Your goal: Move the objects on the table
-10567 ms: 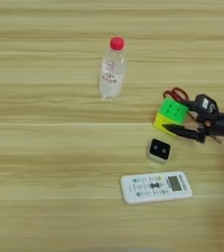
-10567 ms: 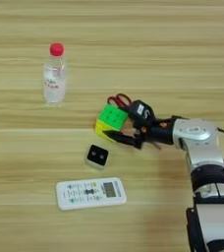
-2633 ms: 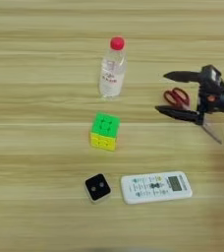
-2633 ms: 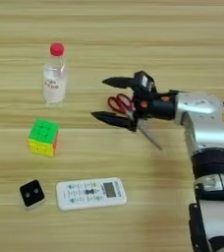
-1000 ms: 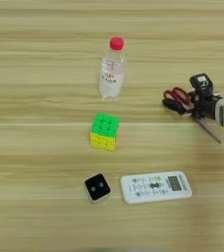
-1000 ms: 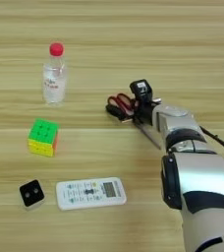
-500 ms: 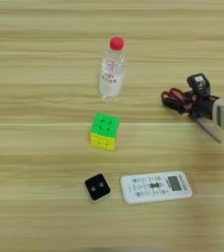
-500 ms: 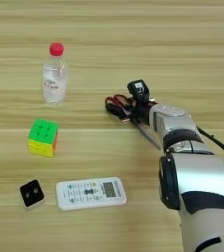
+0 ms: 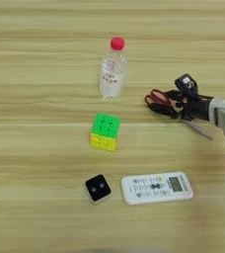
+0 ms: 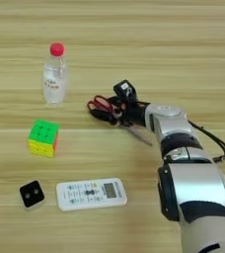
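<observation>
The red-handled scissors [image 10: 103, 103] lie right of centre on the table [image 9: 35, 59], blade pointing to the lower right. My right gripper [image 10: 98, 109] reaches in from the right, its black fingers closed around the red handles. A clear bottle [image 9: 112, 74] with a red cap stands upright to the left of the scissors. Below the bottle sits the green-yellow puzzle cube [image 9: 105, 132]. Nearer the front edge lie the small black cube [image 9: 97, 188] with two white dots and, to its right, the white remote control [image 9: 157, 188].
My silver forearm [image 10: 171, 126] comes up from the bottom right, with a black cable [image 10: 218, 143] looping out on its right side. Bare wood stretches across the whole left side and the far edge of the table.
Over the last second the gripper has slid a little to the left, and the scissors have moved left with it. The bottle, both cubes and the remote have stayed put.
</observation>
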Action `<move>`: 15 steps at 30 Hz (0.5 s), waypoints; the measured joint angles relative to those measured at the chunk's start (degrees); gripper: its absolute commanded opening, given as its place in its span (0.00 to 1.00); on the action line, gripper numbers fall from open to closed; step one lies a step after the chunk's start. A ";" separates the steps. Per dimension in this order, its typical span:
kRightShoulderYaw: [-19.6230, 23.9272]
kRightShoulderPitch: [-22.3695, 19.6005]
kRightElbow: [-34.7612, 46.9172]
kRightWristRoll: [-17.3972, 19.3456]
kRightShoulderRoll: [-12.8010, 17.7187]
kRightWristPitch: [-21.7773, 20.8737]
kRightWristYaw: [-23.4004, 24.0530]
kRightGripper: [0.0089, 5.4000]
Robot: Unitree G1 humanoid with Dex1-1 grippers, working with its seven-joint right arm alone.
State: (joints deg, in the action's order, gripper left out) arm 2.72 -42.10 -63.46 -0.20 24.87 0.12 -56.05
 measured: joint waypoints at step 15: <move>-7.19 16.13 27.88 2.50 2.43 0.67 -21.62 0.72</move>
State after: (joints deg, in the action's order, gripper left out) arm -4.47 -25.97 -35.58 2.30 27.30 0.79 -77.67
